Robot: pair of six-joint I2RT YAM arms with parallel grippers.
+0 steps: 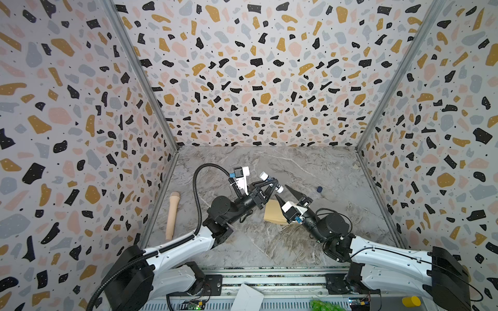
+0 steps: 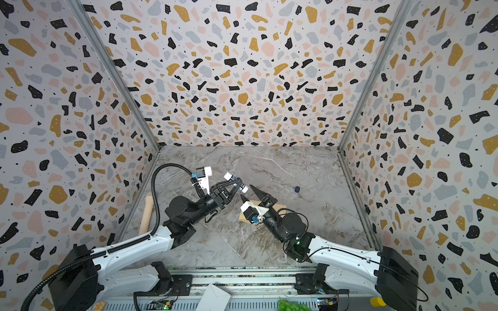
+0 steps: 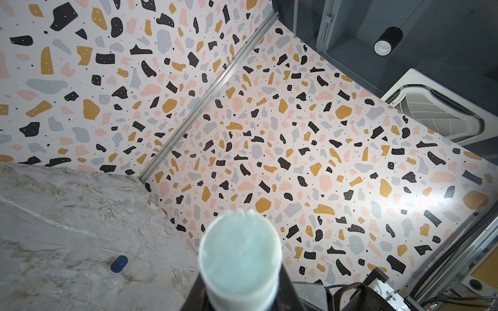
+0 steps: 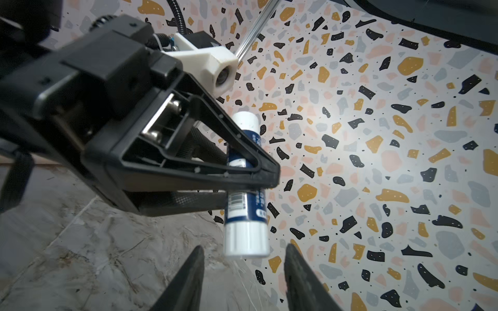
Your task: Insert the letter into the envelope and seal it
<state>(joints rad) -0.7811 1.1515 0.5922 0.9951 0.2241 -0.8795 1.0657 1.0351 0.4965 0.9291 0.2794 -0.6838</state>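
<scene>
Top views first: grips an uncapped glue stick point(image 1: 264, 176) mid-barrel in the left gripper point(image 1: 272, 184), centre of frame, raised off the table point(image 1: 269, 250). Holds the right gripper point(image 1: 281, 191) just beside the stick's lower end, jaws parted, nothing in them. Puts the envelope point(image 1: 272, 215) flat on the table just right of centre in both top views, half hidden under the right wrist, flap not visible. No sign of the letter in any view; probably inside the envelope already, can't confirm. Left wrist view: looks straight onto the stick's pale glue face, blurred, with a dark blue cap point(image 3: 119, 264) lying loose on the table beyond. Right wrist view: confirms the left jaws shut on the blue label band; shows the right fingertips point(image 4: 188, 280) spread either side of the white end, gaps both sides, no contact. Handling guess: kraft paper, so light, thin, floppy, easy to crease, likely to skate on a polished top. Pin the body flat near an edge with one gripper, press the flap down from its tip, avoid pinching the middle. Surface: grey veined marble look, hard, smooth. Room: terrazzo-print walls point(image 1: 256, 67) close on three sides, wooden roller point(image 1: 172, 212) along the left wall, white folded paper point(image 1: 246, 297) at the bottom edge.
</scene>
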